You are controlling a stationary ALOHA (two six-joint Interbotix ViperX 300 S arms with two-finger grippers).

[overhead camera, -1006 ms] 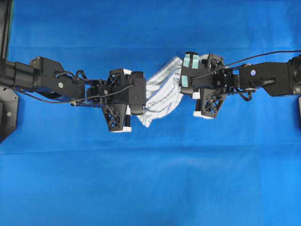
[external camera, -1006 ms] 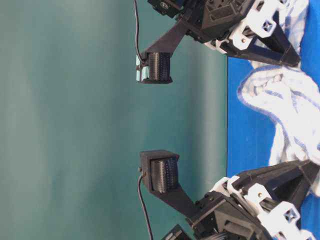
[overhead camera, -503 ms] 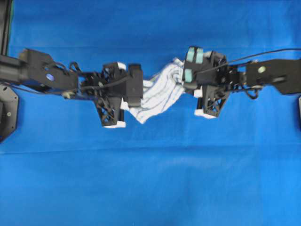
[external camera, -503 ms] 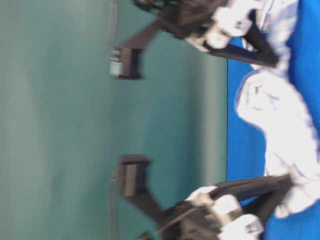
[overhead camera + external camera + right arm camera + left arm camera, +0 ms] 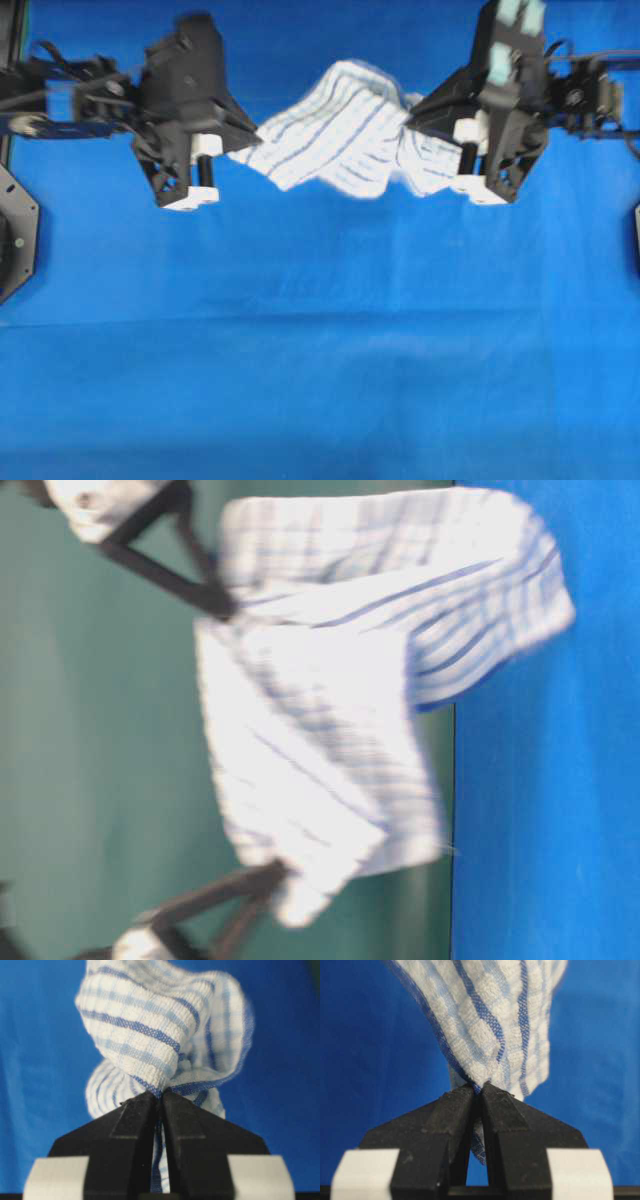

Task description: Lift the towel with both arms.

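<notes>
There are no words, numbers, labels or signs to read in any of the views. The towel [image 5: 335, 140] has only blue and grey stripes. The blue tablecloth [image 5: 320, 380] is plain. The arms show only black parts, white blocks and teal patches.

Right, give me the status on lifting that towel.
Done: both grasps. The left end effector and the right end effector are each shut on an edge of the towel. In hand: the lift; the table-level view shows the towel hanging between them, most of it in front of the green backdrop. Left: whether its lowest fold has cleared the tablecloth cannot be told, so perhaps only a little more rise.
</notes>
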